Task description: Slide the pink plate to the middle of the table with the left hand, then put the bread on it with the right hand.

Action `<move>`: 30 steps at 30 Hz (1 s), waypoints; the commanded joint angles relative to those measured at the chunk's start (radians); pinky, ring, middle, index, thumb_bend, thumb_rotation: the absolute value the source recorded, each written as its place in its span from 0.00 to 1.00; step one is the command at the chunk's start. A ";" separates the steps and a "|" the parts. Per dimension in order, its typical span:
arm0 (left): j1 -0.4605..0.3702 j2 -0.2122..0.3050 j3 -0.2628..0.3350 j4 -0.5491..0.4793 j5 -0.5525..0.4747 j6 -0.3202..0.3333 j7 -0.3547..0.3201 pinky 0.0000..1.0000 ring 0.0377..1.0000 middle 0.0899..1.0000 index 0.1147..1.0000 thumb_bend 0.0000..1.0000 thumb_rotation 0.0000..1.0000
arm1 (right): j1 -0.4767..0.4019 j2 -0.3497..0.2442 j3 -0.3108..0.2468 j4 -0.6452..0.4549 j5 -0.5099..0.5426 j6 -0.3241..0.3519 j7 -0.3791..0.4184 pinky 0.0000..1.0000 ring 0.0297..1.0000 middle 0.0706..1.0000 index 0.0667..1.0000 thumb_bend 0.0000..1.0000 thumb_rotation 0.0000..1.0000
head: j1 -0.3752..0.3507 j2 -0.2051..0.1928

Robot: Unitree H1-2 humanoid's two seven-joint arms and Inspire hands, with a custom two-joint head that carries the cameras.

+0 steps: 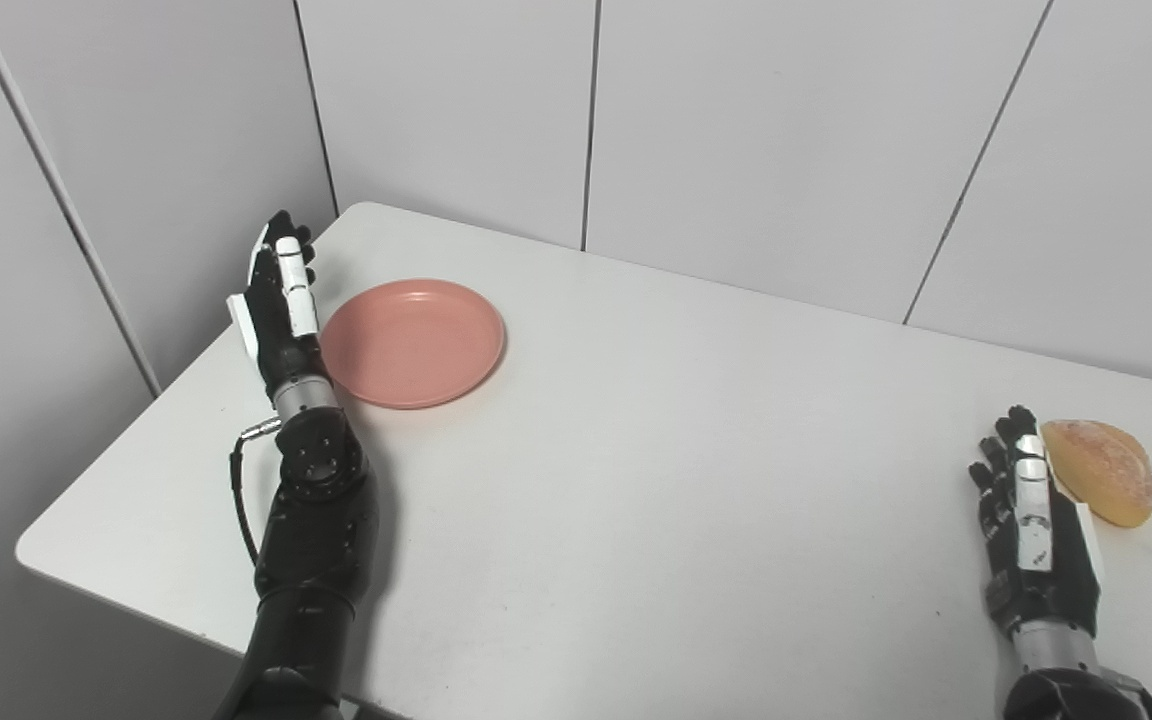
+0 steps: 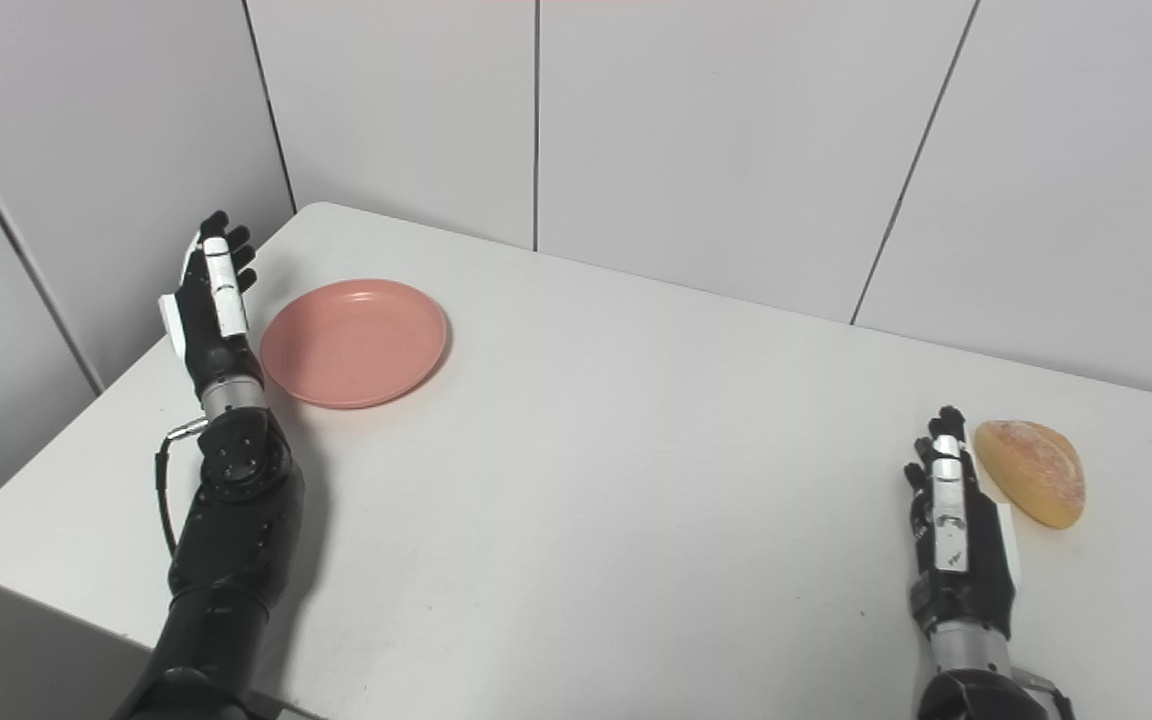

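Both arms rise from the near edge of the white table (image 1: 636, 520), the left one (image 1: 311, 540) dark and jointed, the right showing little more than its wrist. At the near right the right hand (image 1: 1031, 520) stands edge-on with its fingers straight and together, pointing away from the camera and grasping nothing. Just beside it, on its outer side, lies the bread (image 1: 1101, 470), a golden half-round loaf resting flat on the table close to the right edge; hand and bread look to be touching or nearly so, though which cannot be told from either view. Far across the table, near the back left corner, the left hand (image 1: 281, 300) is likewise held edge-on, fingers extended and unclenched, holding nothing. The pink plate (image 1: 414, 343) sits just to the inner side of that hand, its left rim right up against the palm side of the hand and wrist; whether they truly meet is unclear. That plate lies flat, with nothing on it, well left of the table's middle and well apart from the bread. Grey panelled walls (image 1: 786, 130) stand behind the table.
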 commanded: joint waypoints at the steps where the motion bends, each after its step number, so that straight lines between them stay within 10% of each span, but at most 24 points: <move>1: -0.037 0.031 0.008 0.004 -0.009 -0.026 0.007 0.88 0.85 0.82 0.81 0.56 1.00 | -0.002 -0.005 -0.007 0.003 0.001 -0.038 0.000 1.00 1.00 1.00 0.98 0.73 0.91 | 0.004 0.003; 12: -0.048 0.027 0.008 0.085 -0.004 -0.010 0.048 0.82 0.81 0.78 0.77 0.56 1.00 | -0.003 -0.004 -0.012 0.001 0.002 -0.031 -0.002 1.00 1.00 0.99 0.97 0.74 0.91 | 0.004 0.005; 30: -0.053 -0.018 -0.080 0.064 -0.073 0.089 -0.067 0.83 0.81 0.79 0.78 0.56 1.00 | 0.001 -0.003 -0.009 -0.026 0.007 -0.014 -0.008 1.00 1.00 1.00 0.97 0.74 0.90 | 0.001 0.014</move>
